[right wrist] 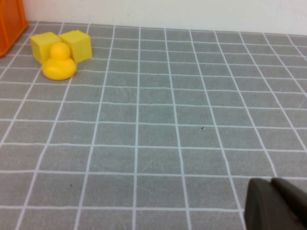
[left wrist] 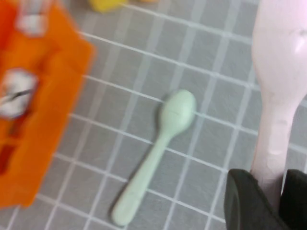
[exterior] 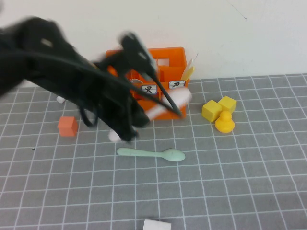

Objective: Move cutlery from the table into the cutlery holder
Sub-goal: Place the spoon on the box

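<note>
My left gripper [exterior: 144,115], blurred in the high view, is shut on the handle of the pale pink spoon [exterior: 169,102] and holds it above the table, just in front of the orange cutlery holder [exterior: 168,60]. In the left wrist view the fingers [left wrist: 249,201] clamp the pink spoon [left wrist: 280,72]. The mint-green spoon [exterior: 151,154] lies flat on the grey gridded table [exterior: 240,182], in front of the holder; it also shows in the left wrist view [left wrist: 158,143] beside the holder [left wrist: 33,120]. The grey-blue fork is out of view. My right gripper [right wrist: 274,203] is shut and empty, low over the table.
A small orange cube [exterior: 67,126] sits left of the holder. Two yellow cubes [exterior: 218,108] and a yellow duck [exterior: 224,121] sit to its right, also in the right wrist view [right wrist: 58,62]. Pale yellow sticks [exterior: 189,71] stand in the holder. A white object [exterior: 157,224] lies at the front edge.
</note>
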You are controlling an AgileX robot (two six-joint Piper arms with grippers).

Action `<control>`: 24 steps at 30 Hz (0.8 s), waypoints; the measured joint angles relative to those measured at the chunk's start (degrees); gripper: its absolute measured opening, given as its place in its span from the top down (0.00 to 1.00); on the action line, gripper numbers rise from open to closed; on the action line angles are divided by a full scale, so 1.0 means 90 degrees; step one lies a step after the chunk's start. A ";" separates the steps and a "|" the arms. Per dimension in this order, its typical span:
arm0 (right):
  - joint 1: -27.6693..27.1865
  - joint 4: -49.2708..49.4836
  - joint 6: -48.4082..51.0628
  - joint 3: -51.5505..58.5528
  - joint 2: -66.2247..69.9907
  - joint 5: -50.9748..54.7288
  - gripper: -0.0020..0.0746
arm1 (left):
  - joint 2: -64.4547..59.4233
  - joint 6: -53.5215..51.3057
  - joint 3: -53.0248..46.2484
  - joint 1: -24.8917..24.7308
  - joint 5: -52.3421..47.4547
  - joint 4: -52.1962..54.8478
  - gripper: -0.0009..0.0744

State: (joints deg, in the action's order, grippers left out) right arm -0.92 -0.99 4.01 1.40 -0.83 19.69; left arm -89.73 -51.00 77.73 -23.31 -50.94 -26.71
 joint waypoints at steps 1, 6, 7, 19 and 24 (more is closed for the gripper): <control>0.0000 0.0000 0.0000 0.0000 0.0000 0.0000 0.98 | 0.0071 0.0000 0.0000 0.0186 0.0048 -0.0192 0.83; 0.0000 0.0000 0.0000 0.0000 0.0000 0.0000 0.98 | 0.0275 -0.0380 -0.0194 0.0956 0.0604 -0.1476 0.83; 0.0000 0.0000 0.0000 0.0000 0.0000 0.0000 0.98 | 0.0318 -0.0604 -0.0270 0.1051 0.0887 -0.1767 0.83; 0.0000 0.0000 0.0000 0.0000 0.0000 0.0011 0.98 | 0.0231 -0.4678 -0.0797 0.1284 0.3211 -0.7192 0.83; 0.0000 0.0000 0.0000 0.0000 0.0000 0.0011 0.98 | -0.0043 -0.5735 -0.0822 0.1284 0.3383 -0.7783 0.83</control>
State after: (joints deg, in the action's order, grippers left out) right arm -0.92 -0.99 4.01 1.40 -0.83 19.79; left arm -90.11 -102.62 70.33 -11.75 -20.49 -96.76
